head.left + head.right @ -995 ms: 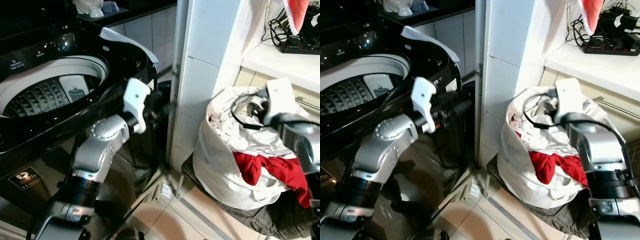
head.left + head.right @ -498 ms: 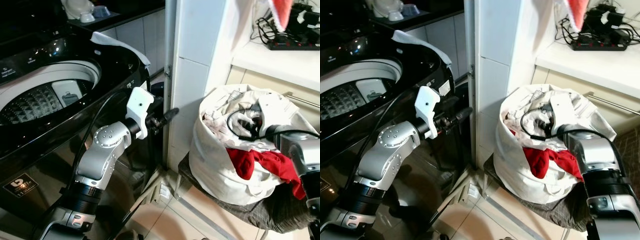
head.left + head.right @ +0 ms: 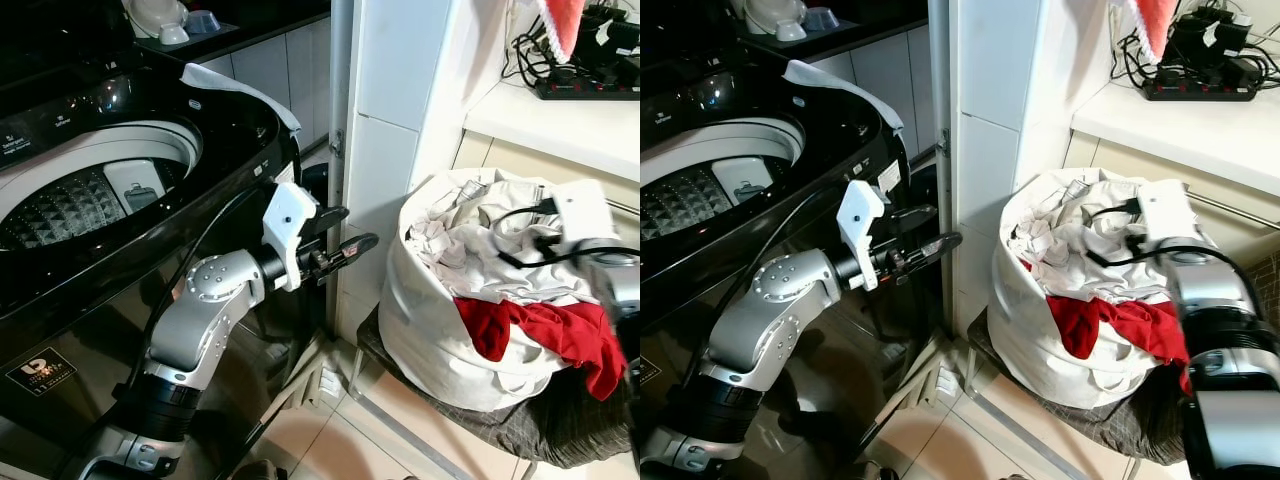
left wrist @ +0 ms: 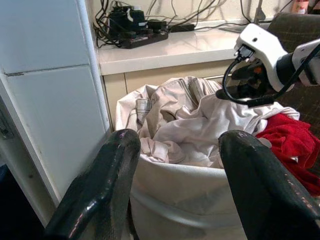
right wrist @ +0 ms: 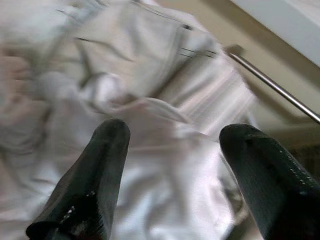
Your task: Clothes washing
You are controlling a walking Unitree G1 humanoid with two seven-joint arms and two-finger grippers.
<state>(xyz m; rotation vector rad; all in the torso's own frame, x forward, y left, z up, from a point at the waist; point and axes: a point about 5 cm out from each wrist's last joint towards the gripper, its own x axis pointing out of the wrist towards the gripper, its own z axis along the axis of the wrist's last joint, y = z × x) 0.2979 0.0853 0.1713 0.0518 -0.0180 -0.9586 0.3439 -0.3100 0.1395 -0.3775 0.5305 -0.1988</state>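
My left gripper, fingers apart and empty, hangs between the open top-load washing machine and the white laundry bag. My right gripper, fingers also apart, hovers over the white clothes heaped in that bag, beside a red garment.

This is a laundry corner in a home. A black top-loading washing machine stands with its lid up and its steel drum showing. Just beside a white tiled pillar sits a white laundry bag stuffed with pale clothes and a red garment. Behind it a white table carries a power strip and tangled cables, above cream cabinet fronts. The floor is tiled.
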